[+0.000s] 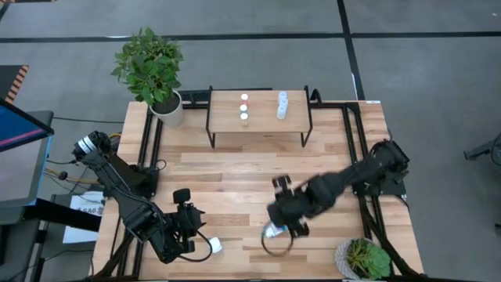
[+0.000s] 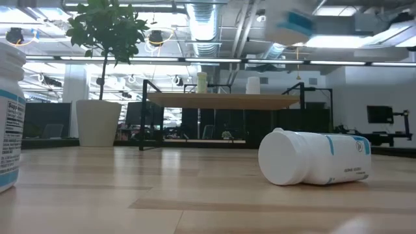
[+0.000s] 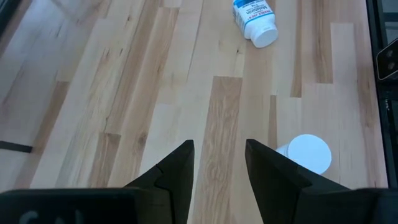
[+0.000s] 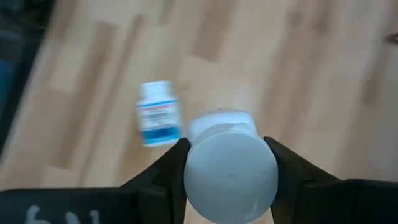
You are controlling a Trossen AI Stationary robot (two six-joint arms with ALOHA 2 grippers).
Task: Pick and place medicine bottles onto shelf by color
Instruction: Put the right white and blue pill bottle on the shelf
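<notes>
The shelf [image 1: 258, 110] stands at the table's far middle. On it are three white-capped medicine bottles [image 1: 244, 107] in a row and light-blue ones [image 1: 282, 105]. My right gripper [image 1: 279, 227] hovers over the table's near middle, shut on a white-capped bottle [image 4: 230, 174]. That bottle shows blurred high up in the low view [image 2: 292, 23]. A bottle with a blue-green label [image 2: 315, 158] lies on its side on the table. My left gripper [image 3: 219, 168] waits partly open at the near left, beside an upright white-capped bottle [image 3: 308, 152]. My right gripper pinches the bottle between its two fingers [image 4: 168, 171], one on each side of the white cap [image 4: 214, 155] at the bottle's top end. The fingers come from above, pointing steeply down. The bottle hangs below them, cap up, lifted clear of the table.
A tall plant in a white pot [image 1: 166, 106] stands at the far left beside the shelf. A smaller potted plant [image 1: 364, 258] sits at the near right corner. Black frame rails [image 1: 348, 141] run along the table's sides. Bare planks lie between the arms and the shelf.
</notes>
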